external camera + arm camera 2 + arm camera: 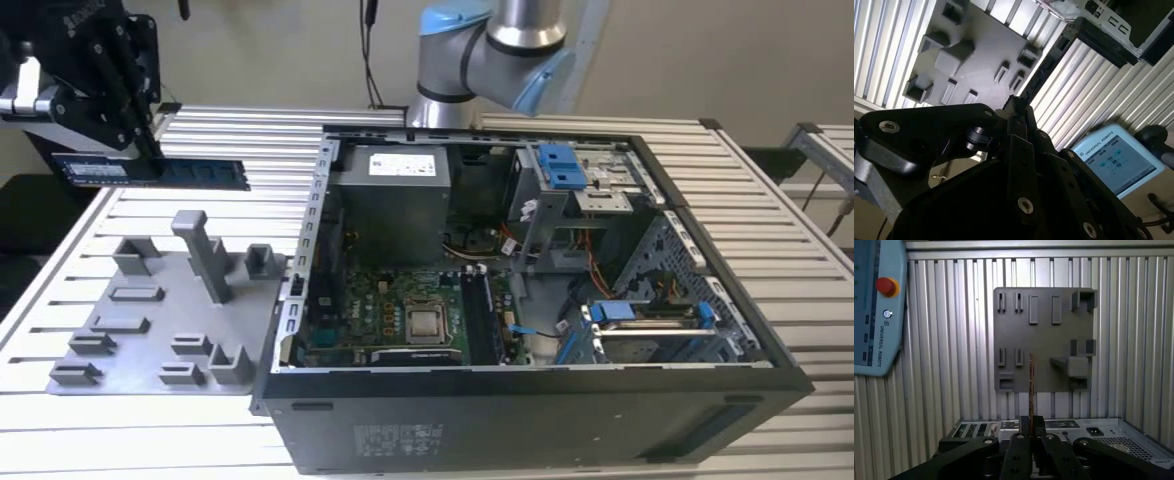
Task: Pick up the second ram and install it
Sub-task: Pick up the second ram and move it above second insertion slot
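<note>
The second ram (pixel 174 171), a thin blue strip with dark chips, hangs level in the air at the exterior view's upper left, above the slatted table and beyond the grey tray (pixel 158 322). My black gripper (pixel 143 155) is shut on its upper edge. In the first wrist view the ram (pixel 1031 385) shows edge-on, sticking out from between my fingertips, over the grey tray (pixel 1044 340). In the second wrist view my gripper (pixel 1017 111) is closed and points toward the tray (pixel 979 65).
The open computer case (pixel 534 400) lies to the exterior view's right of the tray, with the green motherboard (pixel 380 315) and silver processor (pixel 427 323) inside. The arm's base (pixel 487 45) stands behind the case. A teach pendant (pixel 874 315) lies on the table.
</note>
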Action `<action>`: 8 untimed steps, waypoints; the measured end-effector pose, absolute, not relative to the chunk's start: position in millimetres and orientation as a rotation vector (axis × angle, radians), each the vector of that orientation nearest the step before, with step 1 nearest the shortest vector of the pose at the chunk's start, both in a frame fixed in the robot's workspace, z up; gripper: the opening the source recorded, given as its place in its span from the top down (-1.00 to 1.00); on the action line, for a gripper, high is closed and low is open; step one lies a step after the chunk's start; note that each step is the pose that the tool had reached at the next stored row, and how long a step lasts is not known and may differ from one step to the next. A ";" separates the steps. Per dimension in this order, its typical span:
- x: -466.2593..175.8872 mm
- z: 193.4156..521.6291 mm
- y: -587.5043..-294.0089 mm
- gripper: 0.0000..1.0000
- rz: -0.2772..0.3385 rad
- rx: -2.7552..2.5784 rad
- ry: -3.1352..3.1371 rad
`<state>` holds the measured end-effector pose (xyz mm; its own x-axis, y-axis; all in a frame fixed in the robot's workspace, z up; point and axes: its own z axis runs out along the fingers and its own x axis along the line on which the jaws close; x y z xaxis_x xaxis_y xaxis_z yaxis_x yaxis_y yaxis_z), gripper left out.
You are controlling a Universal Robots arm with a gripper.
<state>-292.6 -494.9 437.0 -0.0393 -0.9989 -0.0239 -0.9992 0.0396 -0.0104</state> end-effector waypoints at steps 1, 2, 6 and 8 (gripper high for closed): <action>-290.8 437.0 -494.9 0.72 0.014 -2.160 2.247; -288.9 437.0 -494.8 0.72 0.014 -2.160 2.247; -281.9 437.0 -494.9 0.72 0.014 -2.160 2.247; -278.6 437.0 -494.9 0.72 0.014 -2.160 2.247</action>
<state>-278.6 -494.9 437.0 -0.0393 -0.9989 -0.0239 -0.9992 0.0395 -0.0104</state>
